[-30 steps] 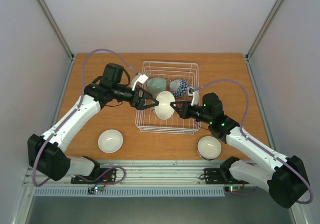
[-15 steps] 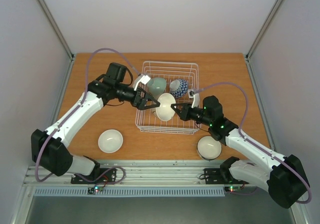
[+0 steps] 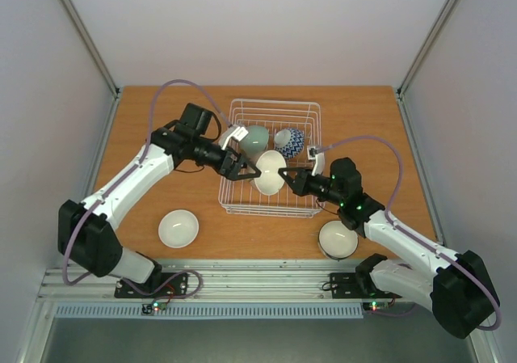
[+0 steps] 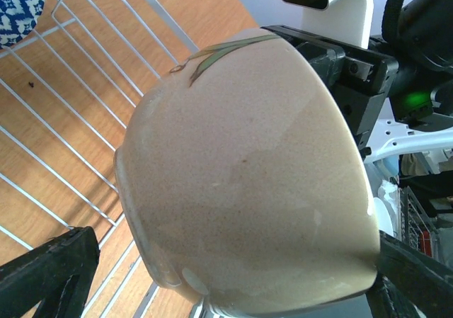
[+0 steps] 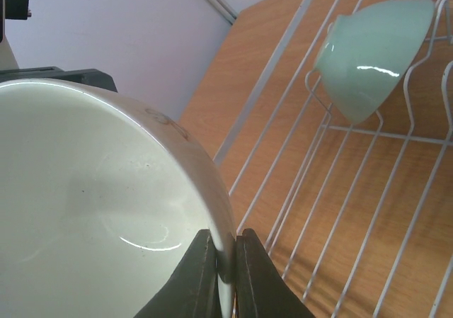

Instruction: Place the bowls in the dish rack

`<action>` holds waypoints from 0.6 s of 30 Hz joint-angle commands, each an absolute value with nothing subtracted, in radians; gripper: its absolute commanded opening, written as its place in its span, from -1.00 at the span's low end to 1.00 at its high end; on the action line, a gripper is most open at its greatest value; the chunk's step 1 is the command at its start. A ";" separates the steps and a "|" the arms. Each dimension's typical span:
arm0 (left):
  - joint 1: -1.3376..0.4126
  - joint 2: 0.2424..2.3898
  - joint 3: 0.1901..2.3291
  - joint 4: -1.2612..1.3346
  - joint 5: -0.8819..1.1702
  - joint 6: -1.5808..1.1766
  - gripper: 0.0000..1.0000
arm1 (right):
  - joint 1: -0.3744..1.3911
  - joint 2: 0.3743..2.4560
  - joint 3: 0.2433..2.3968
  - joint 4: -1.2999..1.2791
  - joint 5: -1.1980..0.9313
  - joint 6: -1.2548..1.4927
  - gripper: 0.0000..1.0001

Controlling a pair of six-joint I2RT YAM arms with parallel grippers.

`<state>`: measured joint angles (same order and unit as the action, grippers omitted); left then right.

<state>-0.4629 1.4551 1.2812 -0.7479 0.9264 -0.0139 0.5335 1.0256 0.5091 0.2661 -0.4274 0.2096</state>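
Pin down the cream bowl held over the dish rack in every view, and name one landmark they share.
Top external: cream bowl at centre, over the dish rack.
Left wrist: cream bowl fills the middle, outside facing the camera.
Right wrist: cream bowl lower left, inside showing, rim pinched by the right gripper.
Shared landmark: the dish rack's white wires.

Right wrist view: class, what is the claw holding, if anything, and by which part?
The right claw holds the cream bowl, pinched at its rim: one finger inside, one outside.
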 commanded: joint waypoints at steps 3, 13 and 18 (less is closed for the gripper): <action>-0.468 1.487 1.300 -0.743 0.886 -0.002 0.99 | 0.528 1.015 0.517 0.429 -0.478 0.243 -0.97; -0.469 1.538 1.279 -0.696 0.985 -0.014 0.99 | 0.528 1.036 0.502 0.473 -0.495 0.254 -0.98; -0.471 1.540 1.270 -0.683 1.076 -0.017 0.99 | 0.528 1.055 0.493 0.502 -0.492 0.261 -0.98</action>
